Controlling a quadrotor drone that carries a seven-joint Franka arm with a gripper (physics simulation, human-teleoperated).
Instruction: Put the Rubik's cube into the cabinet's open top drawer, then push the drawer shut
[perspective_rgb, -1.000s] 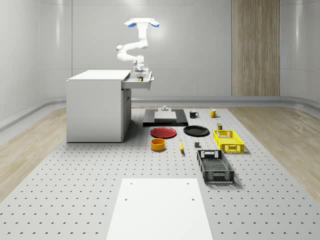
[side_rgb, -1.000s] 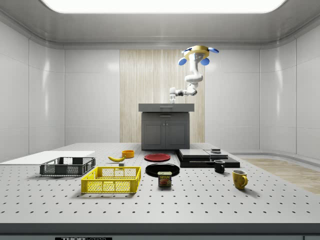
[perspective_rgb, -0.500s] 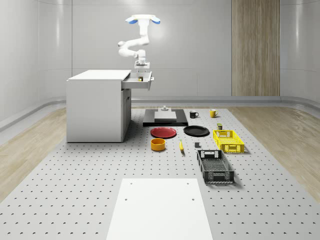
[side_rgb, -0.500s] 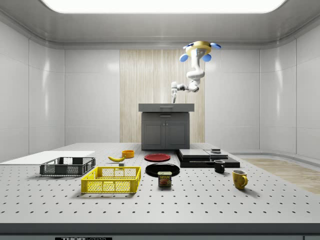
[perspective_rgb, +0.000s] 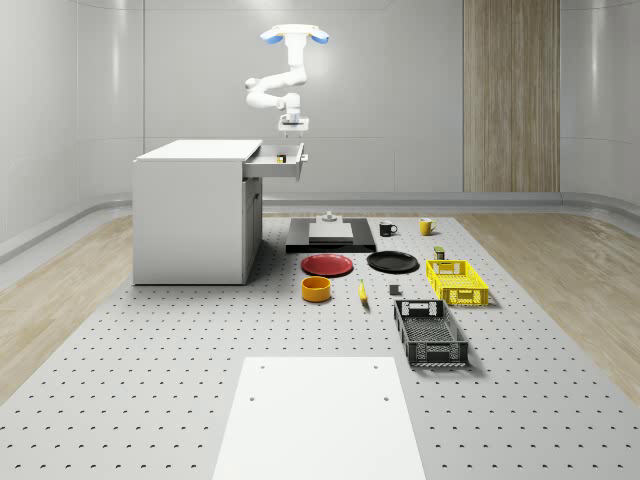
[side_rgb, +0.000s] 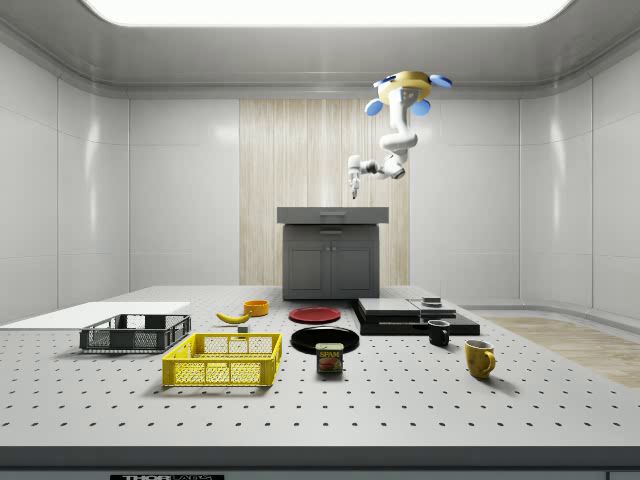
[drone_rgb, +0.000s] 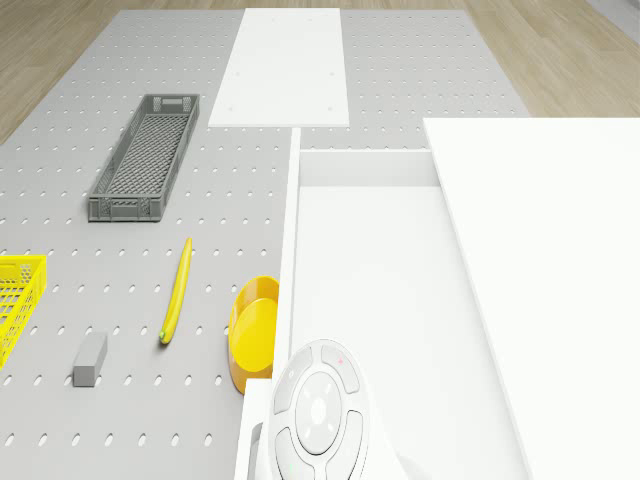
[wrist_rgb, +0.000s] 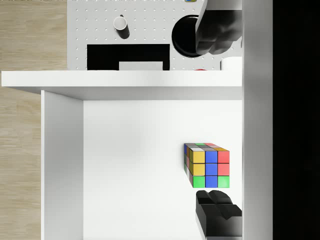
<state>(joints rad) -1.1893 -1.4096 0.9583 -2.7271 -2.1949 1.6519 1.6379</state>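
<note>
In the wrist view, one finger (wrist_rgb: 218, 31) is cut off at the 12 o'clock edge and the other at 6 o'clock. The drawer (wrist_rgb: 62, 165) runs off the 6 o'clock edge, and a black band hides everything at 3 o'clock. In the drone view, the arm (drone_rgb: 318, 412) covers part of the drawer floor at 6 o'clock; the cube cannot be made out there. The yellow crate (drone_rgb: 15, 300) is cut off at 9 o'clock. In the whole-scene view, the drawer's contents are too small to identify, as is the gripper (perspective_rgb: 293, 128).
</note>
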